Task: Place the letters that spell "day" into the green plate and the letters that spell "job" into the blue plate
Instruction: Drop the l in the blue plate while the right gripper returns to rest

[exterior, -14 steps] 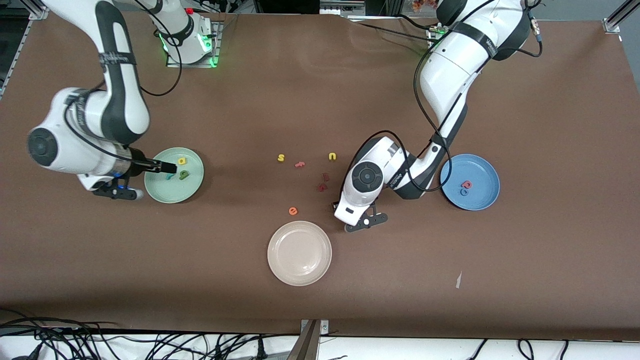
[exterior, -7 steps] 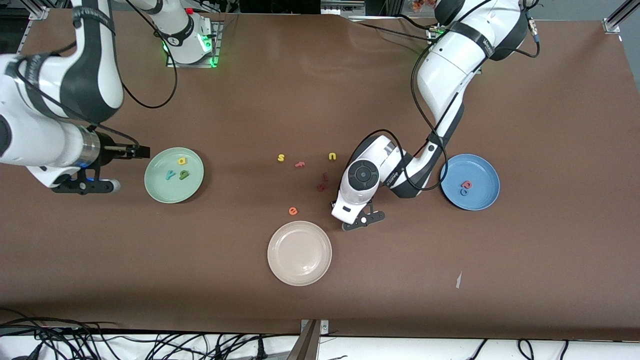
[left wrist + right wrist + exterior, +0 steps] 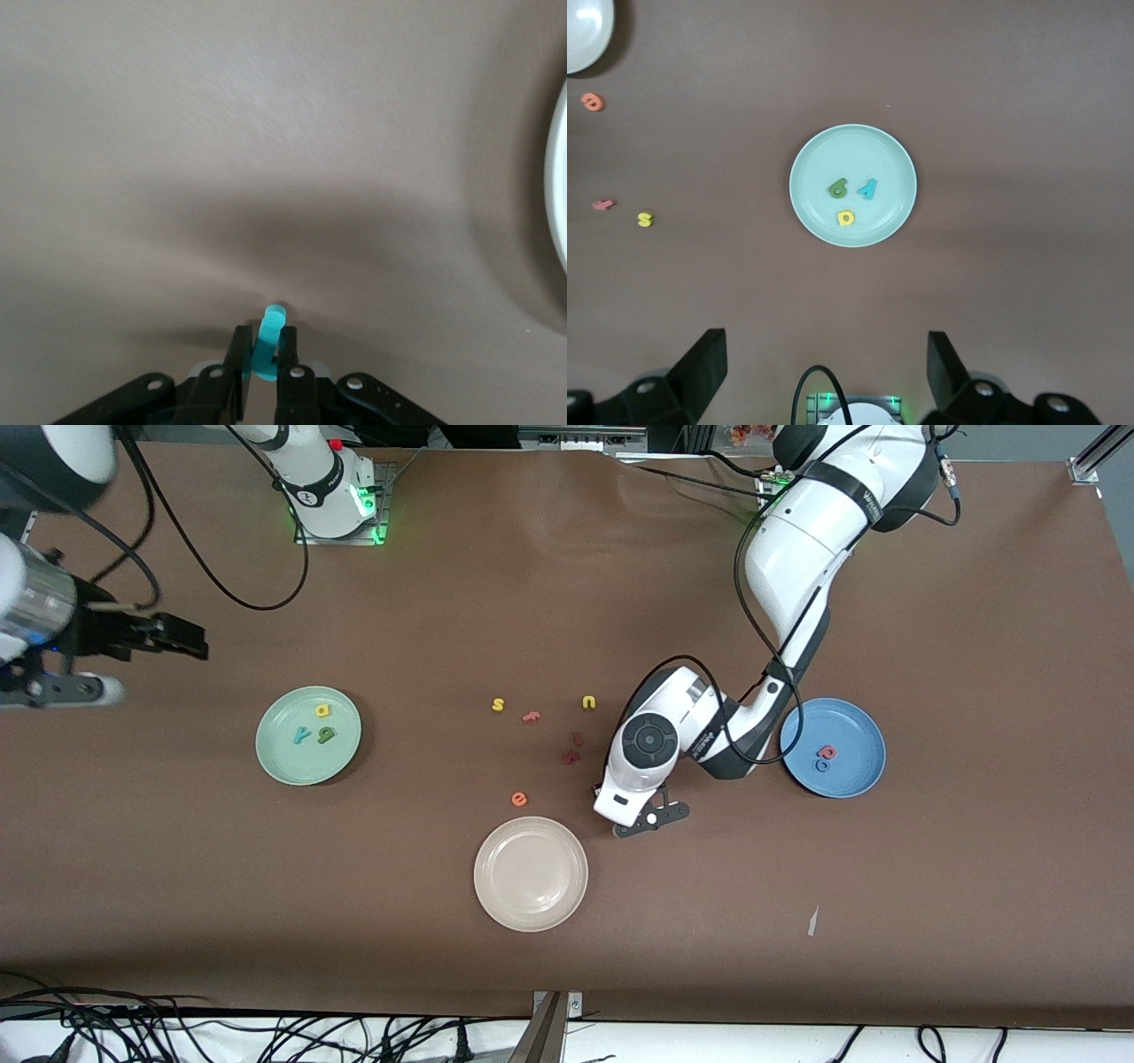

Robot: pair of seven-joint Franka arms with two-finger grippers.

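My left gripper (image 3: 263, 343) is shut on the teal "j" (image 3: 274, 316), low over the bare table beside the dark red letters; in the front view its hand (image 3: 595, 788) hides the letter. The blue plate (image 3: 852, 776) holds the salmon-pink letter (image 3: 827, 752) and the blue "o" (image 3: 824, 765). The green plate (image 3: 283, 758) carries the yellow looped letter (image 3: 322, 710), the teal "y" (image 3: 302, 735) and the olive-green letter (image 3: 327, 734). My right gripper (image 3: 197, 642) hangs open and empty, high over the table, with the green plate (image 3: 824, 150) in its view.
A cream-white plate (image 3: 531, 908) lies nearest the front camera. Loose letters lie mid-table: a yellow "s" (image 3: 498, 705), a yellow "u" (image 3: 589, 702), an orange "e" (image 3: 519, 799), a pinkish-red letter (image 3: 531, 715) and dark red letters (image 3: 571, 756).
The right gripper has risen and drawn back from the green plate toward its own end of the table, leaving the teal "y" in the plate. The left gripper has closed on the teal "j".
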